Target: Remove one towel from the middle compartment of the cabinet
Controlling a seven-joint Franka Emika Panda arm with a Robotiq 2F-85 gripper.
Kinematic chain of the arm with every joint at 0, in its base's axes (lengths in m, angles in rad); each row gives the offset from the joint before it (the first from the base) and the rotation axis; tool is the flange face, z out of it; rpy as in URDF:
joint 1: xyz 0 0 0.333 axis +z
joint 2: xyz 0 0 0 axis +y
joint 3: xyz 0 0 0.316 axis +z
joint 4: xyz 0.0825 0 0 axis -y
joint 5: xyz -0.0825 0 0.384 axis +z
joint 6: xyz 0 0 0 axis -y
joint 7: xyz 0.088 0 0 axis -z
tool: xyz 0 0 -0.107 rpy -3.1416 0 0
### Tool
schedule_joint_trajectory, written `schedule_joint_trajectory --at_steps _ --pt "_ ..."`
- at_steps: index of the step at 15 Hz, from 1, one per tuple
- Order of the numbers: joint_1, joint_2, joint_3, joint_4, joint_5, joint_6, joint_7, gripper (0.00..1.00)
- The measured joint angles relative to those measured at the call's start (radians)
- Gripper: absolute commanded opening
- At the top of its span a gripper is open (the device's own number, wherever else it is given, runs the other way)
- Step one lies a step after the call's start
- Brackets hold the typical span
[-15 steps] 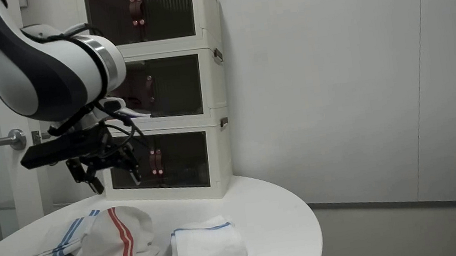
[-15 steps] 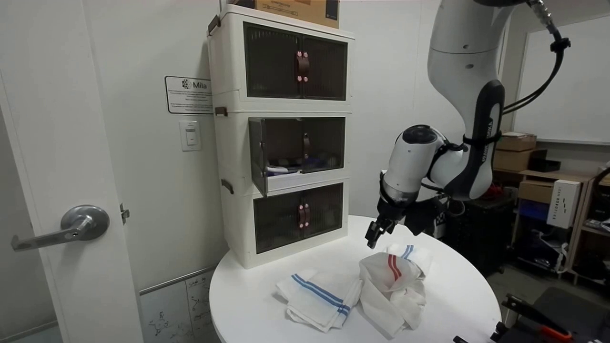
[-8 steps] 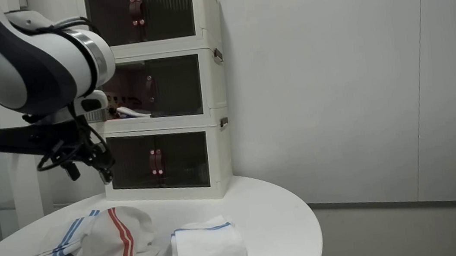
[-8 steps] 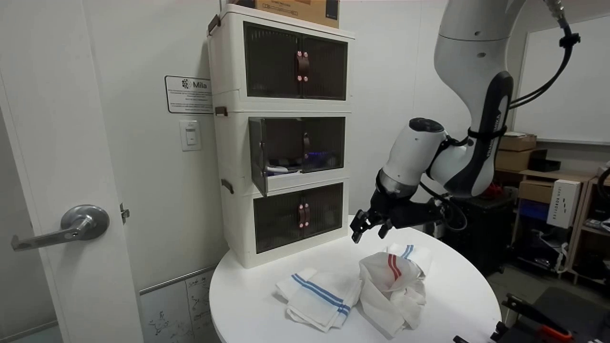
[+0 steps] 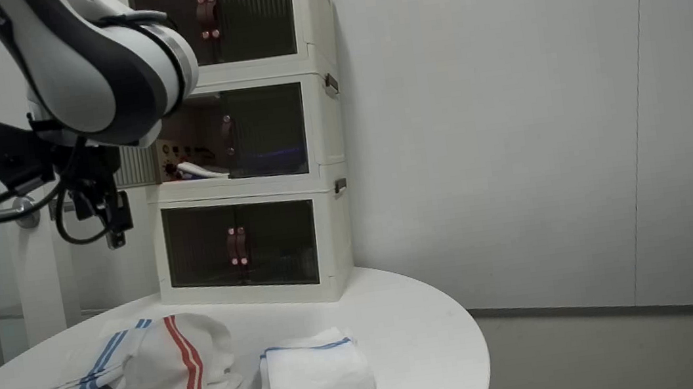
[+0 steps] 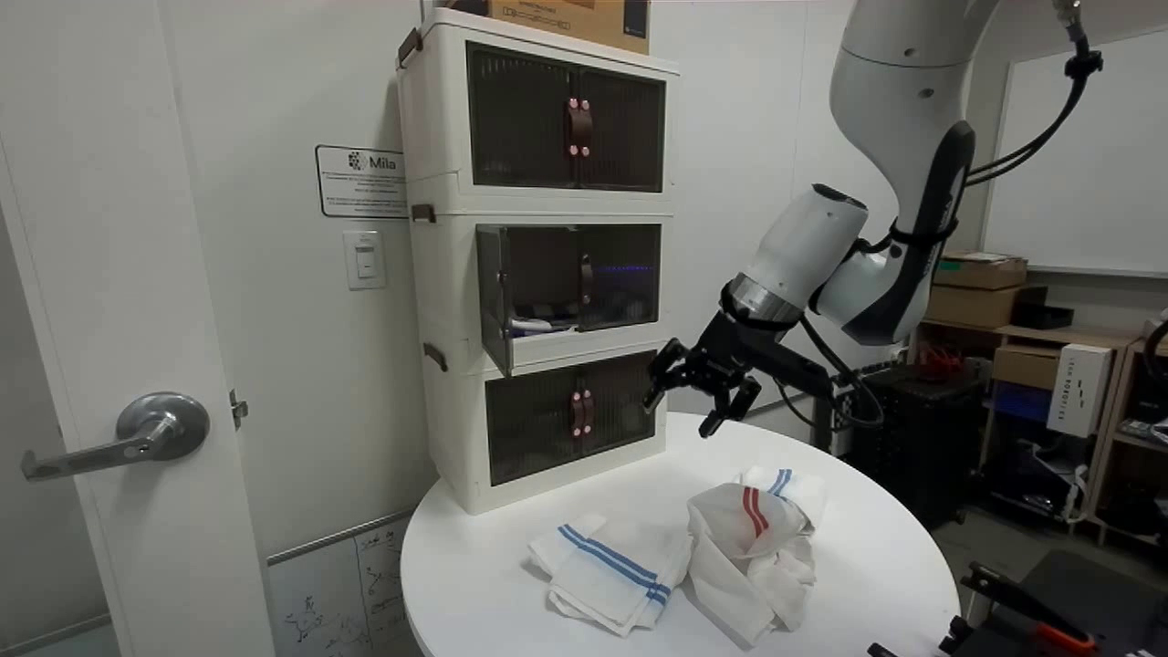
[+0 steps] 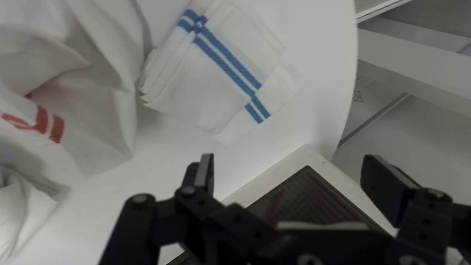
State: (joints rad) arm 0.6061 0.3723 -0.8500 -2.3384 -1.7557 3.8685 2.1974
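The white cabinet [image 6: 443,301] stands on the table, with three stacked sections. The middle compartment [image 6: 543,265] has one door [image 6: 495,301] swung open, the other closed. A white cloth-like thing, probably the towel [image 5: 201,170], lies low at the opening, mostly hidden; it also shows in an exterior view [image 6: 531,325]. My gripper [image 6: 678,418] is open and empty, in front of the lower section and below the middle opening. In the wrist view my gripper [image 7: 289,158] has its jaws wide apart, with a corner of the lower section beyond them.
On the round table [image 6: 876,584] lie a folded blue-striped cloth [image 6: 611,575], a crumpled red-striped cloth [image 6: 730,529] and another blue-striped cloth [image 6: 785,484] behind it. A panel with knobs [image 5: 172,159] shows inside the middle compartment. The open compartment door juts outward.
My gripper has risen above the table and turned. In an exterior view it has shifted toward the cabinet. The cloths and the cabinet have not moved.
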Motion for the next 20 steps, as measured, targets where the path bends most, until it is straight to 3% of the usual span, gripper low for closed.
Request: schedule_joint_trajectory --at_steps 3,5,9,11,14,20 --pt "0.014 0.002 -0.033 0.085 -0.032 0.127 0.18 1.0" --pt "0.046 0.003 -0.061 0.157 -0.069 0.153 0.298 1.0" --pt "0.167 0.038 -0.159 0.317 -0.165 0.155 0.532 1.0" --pt "0.256 0.11 -0.28 0.374 -0.163 0.228 0.506 1.0" --pt "0.319 0.203 -0.391 0.506 -0.228 0.391 0.507 1.0" --pt "0.282 0.144 -0.263 0.662 -0.652 0.347 0.515 1.0"
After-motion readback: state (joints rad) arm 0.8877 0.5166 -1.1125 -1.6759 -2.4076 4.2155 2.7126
